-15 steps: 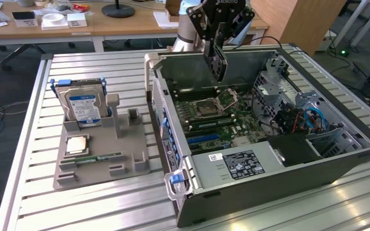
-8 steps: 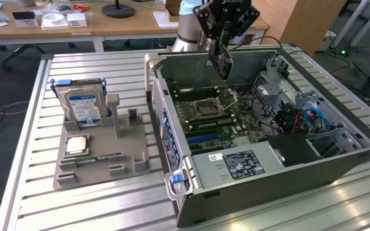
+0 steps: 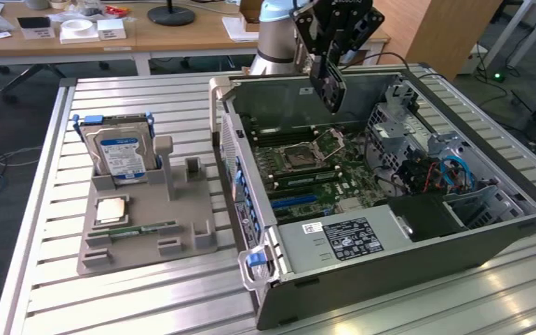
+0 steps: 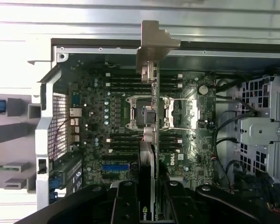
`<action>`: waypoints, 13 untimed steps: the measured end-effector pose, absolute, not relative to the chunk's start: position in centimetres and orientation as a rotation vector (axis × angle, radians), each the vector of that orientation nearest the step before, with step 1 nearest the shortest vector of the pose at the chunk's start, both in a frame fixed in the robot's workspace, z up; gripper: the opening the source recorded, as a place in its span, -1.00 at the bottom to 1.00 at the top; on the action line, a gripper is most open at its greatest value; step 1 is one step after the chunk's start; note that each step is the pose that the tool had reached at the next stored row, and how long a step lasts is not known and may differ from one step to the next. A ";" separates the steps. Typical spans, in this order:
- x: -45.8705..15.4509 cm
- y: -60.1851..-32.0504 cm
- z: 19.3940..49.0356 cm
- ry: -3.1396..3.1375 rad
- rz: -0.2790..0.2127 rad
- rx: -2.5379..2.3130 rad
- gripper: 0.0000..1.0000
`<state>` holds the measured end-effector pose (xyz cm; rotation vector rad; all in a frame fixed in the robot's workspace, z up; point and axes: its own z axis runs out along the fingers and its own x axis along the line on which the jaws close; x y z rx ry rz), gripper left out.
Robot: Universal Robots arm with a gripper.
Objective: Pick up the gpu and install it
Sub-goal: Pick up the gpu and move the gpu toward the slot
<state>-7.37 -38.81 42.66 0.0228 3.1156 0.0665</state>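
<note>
While the big open computer case (image 3: 417, 269) lies on its side with its green board (image 3: 315, 164) showing, the gripper (image 3: 329, 66) hangs near the twelve o'clock edge, pinching the gpu (image 3: 331, 94) upright. I'd lower it straight and slow.

Bright room light; glare on table (image 3: 505, 289); computer case (image 3: 389, 279) interior shadowed.

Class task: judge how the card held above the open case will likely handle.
The gpu hangs straight from the gripper, so probably stiff. Edge-on it looks thin, so likely light. Its bracket juts out and might catch on the case.
</note>
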 end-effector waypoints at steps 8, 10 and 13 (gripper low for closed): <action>-5.6 -38.3 42.7 3.116 0.067 0.020 -0.48; -5.2 -38.2 42.7 3.116 0.067 0.019 -0.48; -4.4 -38.0 42.7 3.116 0.067 0.018 -0.48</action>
